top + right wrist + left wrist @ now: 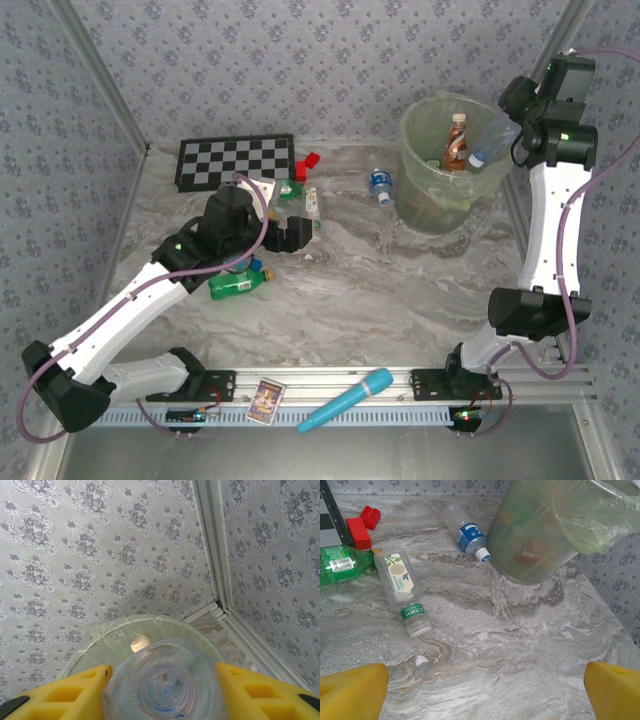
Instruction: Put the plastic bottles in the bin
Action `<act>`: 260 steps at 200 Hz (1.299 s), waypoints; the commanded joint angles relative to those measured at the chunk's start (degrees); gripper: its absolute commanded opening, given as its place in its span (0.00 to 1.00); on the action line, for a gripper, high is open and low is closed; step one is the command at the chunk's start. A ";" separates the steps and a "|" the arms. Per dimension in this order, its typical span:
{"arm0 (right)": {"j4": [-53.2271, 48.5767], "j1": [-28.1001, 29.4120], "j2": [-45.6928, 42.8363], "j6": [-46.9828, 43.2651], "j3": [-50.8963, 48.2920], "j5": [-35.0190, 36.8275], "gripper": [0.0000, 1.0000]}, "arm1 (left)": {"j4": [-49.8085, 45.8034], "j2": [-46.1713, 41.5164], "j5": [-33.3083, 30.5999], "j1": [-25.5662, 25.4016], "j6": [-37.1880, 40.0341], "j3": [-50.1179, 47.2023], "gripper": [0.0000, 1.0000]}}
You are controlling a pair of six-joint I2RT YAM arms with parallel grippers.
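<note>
The right gripper (162, 687) grasps a clear round plastic bottle (165, 675), seen base-on in its wrist view. From above, the pale yellow-green translucent bin (430, 205) lies beneath it. The left gripper (482, 692) gapes wide.

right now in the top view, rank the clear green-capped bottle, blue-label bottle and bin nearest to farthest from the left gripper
From the left gripper:
1. clear green-capped bottle, just beyond it
2. blue-label bottle, farther right
3. bin, back right
</note>
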 commanded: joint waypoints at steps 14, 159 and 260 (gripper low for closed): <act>2.10 0.56 2.46 -1.78 1.95 -0.75 0.51 | 0.15 -1.81 -1.07 0.18 -0.27 0.09 1.00; 0.37 2.85 -1.58 -4.20 -9.74 1.95 1.00 | 0.42 -1.99 -1.47 0.36 -0.69 -1.05 1.00; 0.61 11.79 -7.45 -6.16 -13.10 3.26 1.00 | -3.55 -2.59 -8.92 5.47 -7.09 -5.85 1.00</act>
